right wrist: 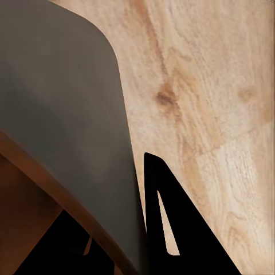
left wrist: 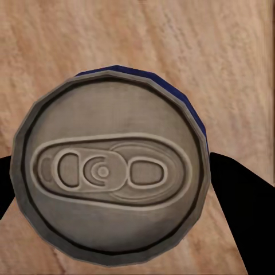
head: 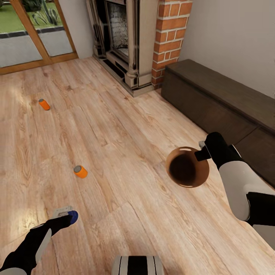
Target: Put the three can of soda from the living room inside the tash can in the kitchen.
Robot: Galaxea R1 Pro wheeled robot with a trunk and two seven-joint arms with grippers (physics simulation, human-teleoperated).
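Two orange cans of soda lie on the wood floor in the head view, one far off to the left [head: 44, 104] and one nearer [head: 80, 171]. My left gripper [head: 68, 216] is low at the left, shut on a blue can of soda [head: 72, 216] with a grey top; the left wrist view looks straight onto that top [left wrist: 112, 172], with a black finger on each side. The glossy brown tash can [head: 187, 167] hangs tilted above the floor at the right, its dark inside facing me. My right gripper [head: 201, 151] is shut on its rim [right wrist: 69, 132].
A red brick fireplace [head: 168, 34] stands at the back. A long dark wooden bench [head: 221, 99] runs along the right wall. Wood-framed glass doors [head: 34, 34] are at the back left. My base [head: 137, 265] shows at the bottom edge. Open plank floor lies between the cans.
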